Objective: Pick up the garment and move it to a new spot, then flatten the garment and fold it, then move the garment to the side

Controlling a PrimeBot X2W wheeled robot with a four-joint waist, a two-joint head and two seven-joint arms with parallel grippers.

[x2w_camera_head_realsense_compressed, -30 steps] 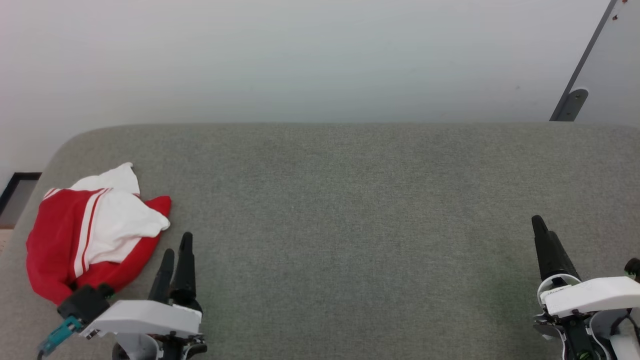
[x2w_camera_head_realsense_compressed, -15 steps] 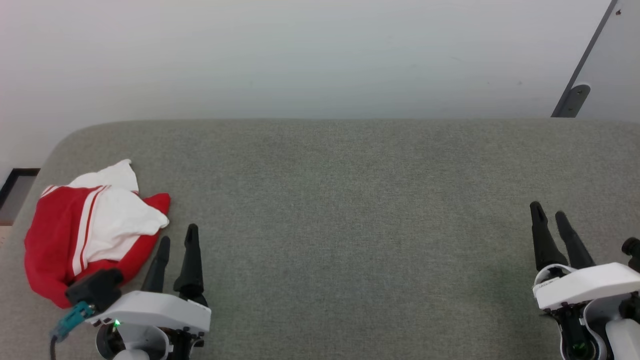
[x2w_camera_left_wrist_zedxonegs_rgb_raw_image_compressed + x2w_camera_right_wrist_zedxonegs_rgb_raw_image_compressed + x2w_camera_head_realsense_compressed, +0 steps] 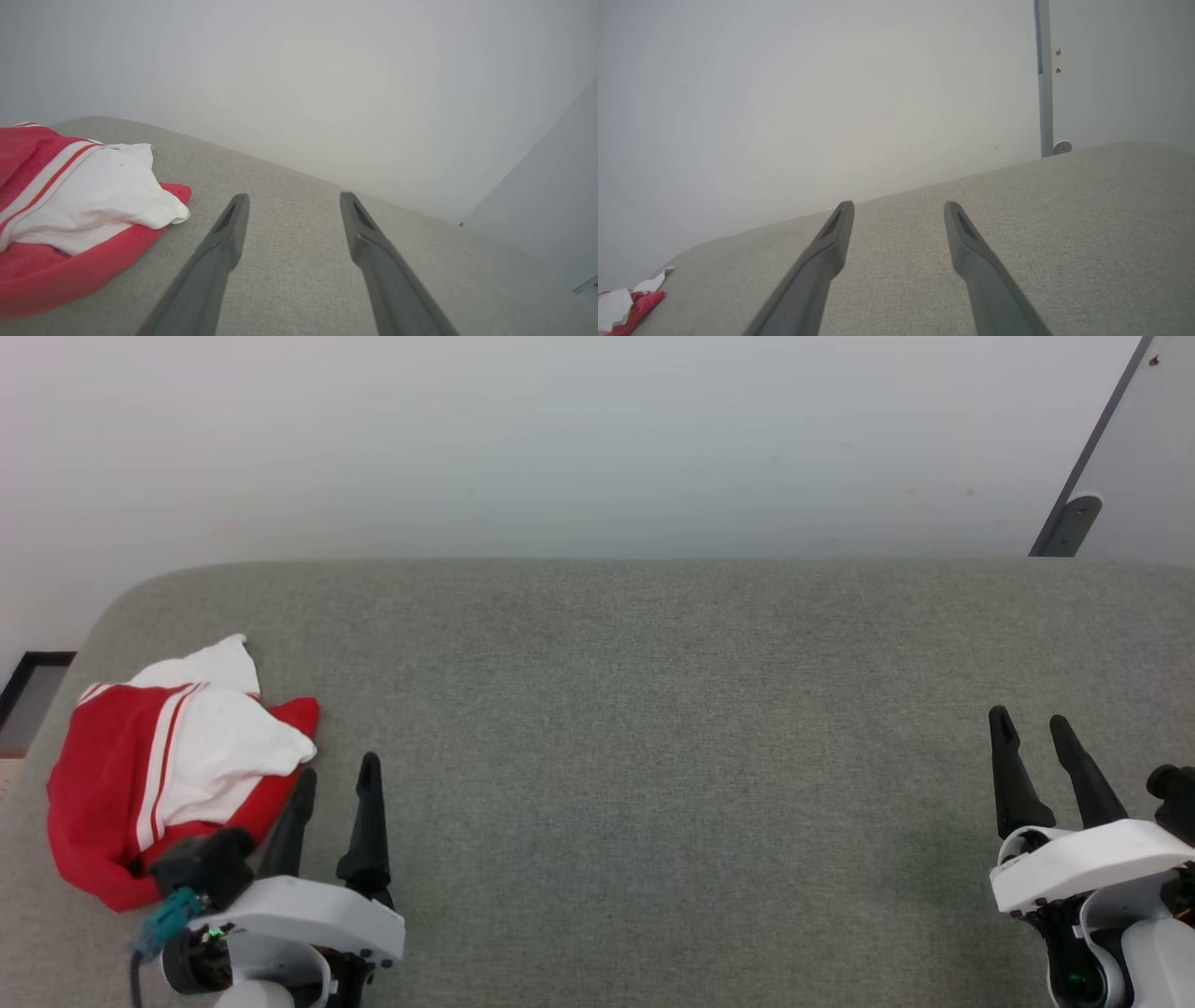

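Head view has the garment point(image 3: 168, 765) lying crumpled at the left end of the grey tabletop point(image 3: 653, 709), near its rounded far-left corner; it is a red heap with a white sleeve thrown over the top, and red and white striped trim runs along the sleeve's edge. My left claw point(image 3: 337, 768) sits just to the right of the garment, fingers pointing towards the wall point(image 3: 560, 429); its two dark fingers are spread wide with nothing between them. In the left wrist view a narrow strip of bare tabletop lies between my nearer finger and the garment's red hem, so I am beside the cloth and not touching it; the white sleeve's tip ends close to that finger. A teal connector point(image 3: 168, 915) hangs off my left wrist, on the garment's near side. My right claw point(image 3: 1029, 717) is well apart from the garment, at the opposite end of the tabletop; its fingers too stand wide apart and hold nothing. In the right wrist view the garment shows as a small red and white scrap at the lower left corner; a grey post point(image 3: 1044, 93) stands against the wall, far to the right of the garment.
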